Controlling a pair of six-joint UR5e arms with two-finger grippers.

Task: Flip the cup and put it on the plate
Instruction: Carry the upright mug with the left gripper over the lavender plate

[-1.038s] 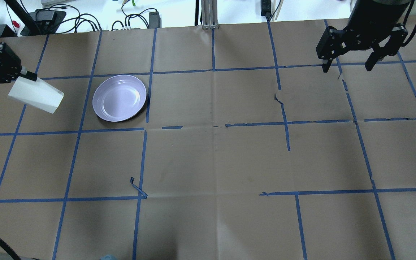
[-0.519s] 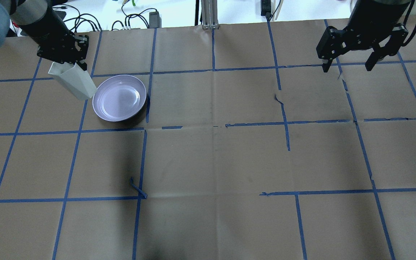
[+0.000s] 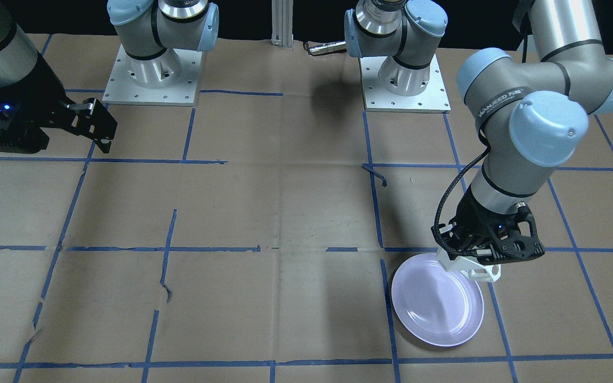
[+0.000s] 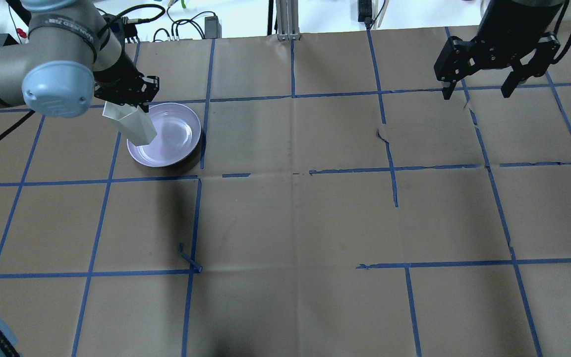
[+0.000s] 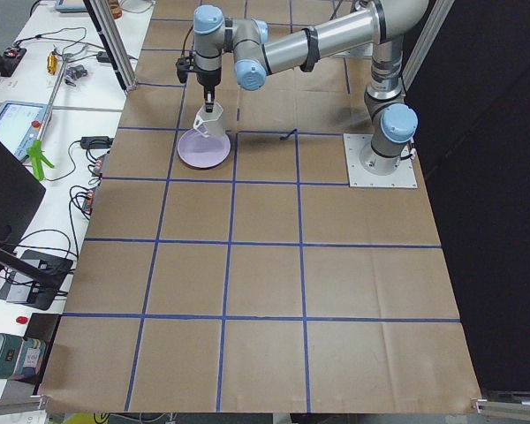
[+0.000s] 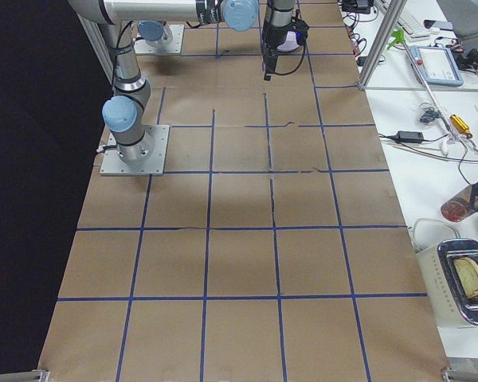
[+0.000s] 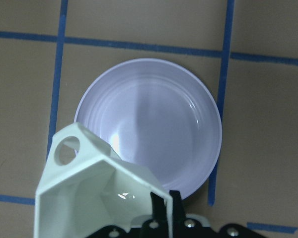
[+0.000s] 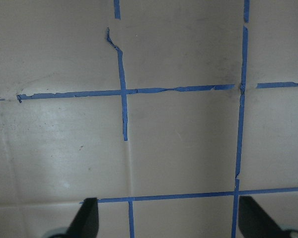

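The white faceted cup (image 4: pixel 133 125) hangs tilted in my left gripper (image 4: pixel 126 103), which is shut on its rim. The cup is held over the left edge of the pale lavender plate (image 4: pixel 174 139). In the left wrist view the cup (image 7: pixel 89 193) shows its open mouth towards the camera and its handle at the upper left, with the plate (image 7: pixel 159 124) below it. The front view shows the cup (image 3: pixel 474 267) just above the plate's (image 3: pixel 437 308) near-robot rim. My right gripper (image 4: pixel 478 92) is open and empty, far off at the back right.
The table is covered in brown paper with a grid of blue tape (image 4: pixel 293 94). A loose curl of tape (image 4: pixel 189 260) sticks up in front of the plate. Cables and power bricks (image 4: pixel 186 27) lie beyond the back edge.
My left arm has swung in from the table's left edge to the plate, carrying the cup. The cup has turned from lying sideways to hanging down. The right arm has not moved.
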